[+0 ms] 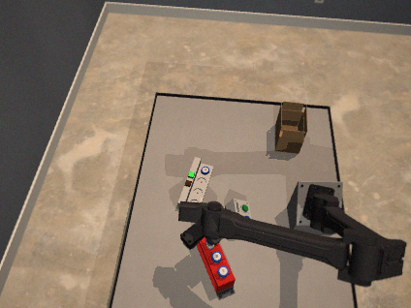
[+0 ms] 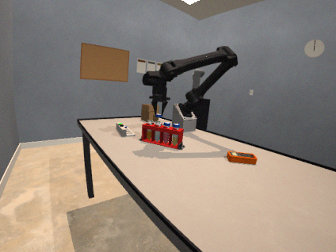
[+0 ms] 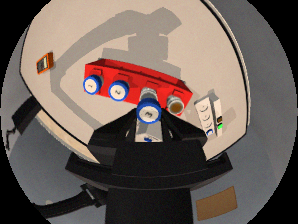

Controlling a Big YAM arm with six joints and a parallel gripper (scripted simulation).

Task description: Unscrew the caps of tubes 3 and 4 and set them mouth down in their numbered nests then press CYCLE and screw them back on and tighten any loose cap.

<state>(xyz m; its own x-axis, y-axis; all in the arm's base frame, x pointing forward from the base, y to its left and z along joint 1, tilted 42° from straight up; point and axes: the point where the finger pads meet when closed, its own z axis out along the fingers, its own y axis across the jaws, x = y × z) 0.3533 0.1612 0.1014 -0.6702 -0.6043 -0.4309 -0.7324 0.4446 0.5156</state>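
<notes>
My gripper point(image 2: 158, 112) point(image 3: 148, 111) is shut on the blue-rimmed cap marked 3 point(image 2: 158, 116) point(image 3: 149, 112), held a little above the red decapping station point(image 1: 223, 286) point(image 2: 162, 128) point(image 3: 107, 99). Tube 3 point(image 3: 149, 93) stands open there, close by the held cap. Tube 4 point(image 3: 175, 106) is open too. Cap 1 point(image 1: 223, 271) point(image 3: 92, 85) and cap 2 point(image 1: 216, 257) point(image 3: 118, 91) are on their tubes. Cap 4 point(image 1: 205, 169) point(image 3: 209, 132) sits in its nest in the cap tray. The green lamp point(image 1: 191, 174) point(image 3: 220, 126) is lit; the amber lamp point(image 1: 188, 183) is dark.
The key housing point(image 1: 237, 204) with the green key point(image 1: 245, 208) stands between the station and the arm's base; the arm partly covers it. A brown box point(image 1: 291, 140) point(image 2: 147, 112) stands at the far edge. An orange meter point(image 2: 242, 158) point(image 3: 45, 63) lies off to one side of the station.
</notes>
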